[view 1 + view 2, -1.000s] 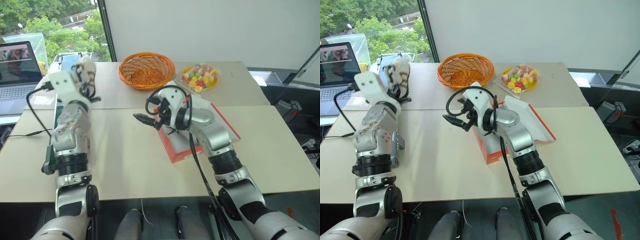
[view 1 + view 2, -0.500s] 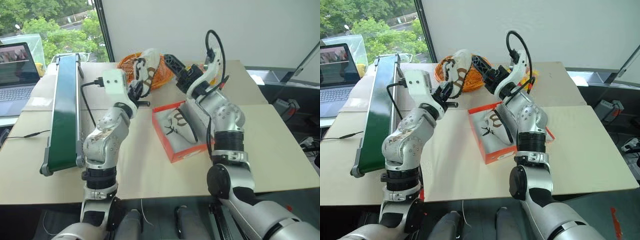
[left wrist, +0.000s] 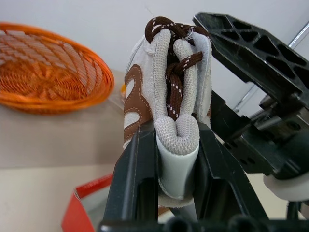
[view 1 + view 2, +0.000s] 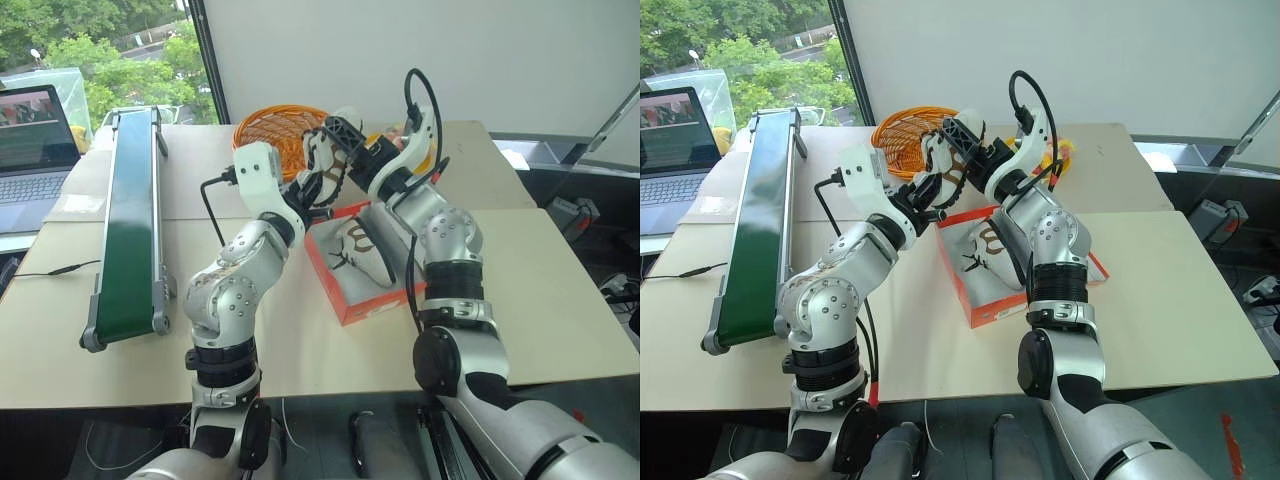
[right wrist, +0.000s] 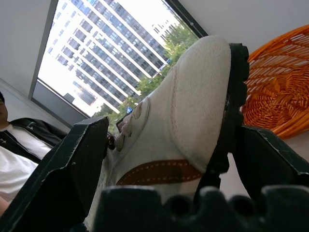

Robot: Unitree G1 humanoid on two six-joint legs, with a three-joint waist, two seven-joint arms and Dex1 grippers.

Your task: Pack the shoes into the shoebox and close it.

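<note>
One white shoe (image 3: 169,72) with brown laces hangs in the air behind the shoebox (image 4: 340,300), and my left gripper (image 3: 176,140) is shut on its heel collar. My right gripper (image 5: 174,130) is open, its black fingers (image 5: 72,164) straddling the toe and sole of the same shoe (image 5: 193,111). In the head views both grippers meet at this shoe (image 4: 322,160), in front of the basket. The other shoe (image 4: 362,250) lies inside the open red shoebox, which is white inside. Its red lid (image 4: 1095,265) lies back, partly hidden behind my right arm.
An orange wicker basket (image 4: 275,130) stands behind the grippers, with a plate of coloured sweets (image 4: 1065,150) beside it. A long green conveyor (image 4: 130,220) runs along the table's left side, a laptop (image 4: 35,140) beyond it. A seated person's sleeve (image 5: 14,140) shows in the right wrist view.
My left arm swung the shoe from over the conveyor rightward to behind the shoebox. My right gripper rose from above the box's left edge, rolled over and came around the shoe's toe.
</note>
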